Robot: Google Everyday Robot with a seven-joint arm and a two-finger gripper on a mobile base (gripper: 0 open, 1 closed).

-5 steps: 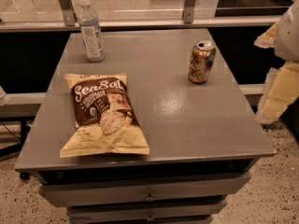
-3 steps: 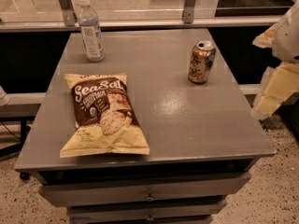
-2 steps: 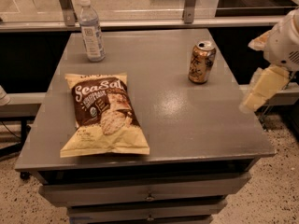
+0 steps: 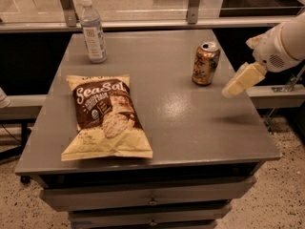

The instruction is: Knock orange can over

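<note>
The grey bench (image 4: 190, 123) with drawers fills the middle of the frame. A chip bag (image 4: 106, 118) lies flat on its left half, toward the near edge. The white robot arm (image 4: 281, 44) enters from the right edge. Its cream claw (image 4: 237, 83) hangs over the bench's right side, near the orange can (image 4: 206, 64) but apart from it; it is wide open. A clear water bottle (image 4: 93, 31) stands at upper left. The orange can stands upright at the bench's upper right
</note>
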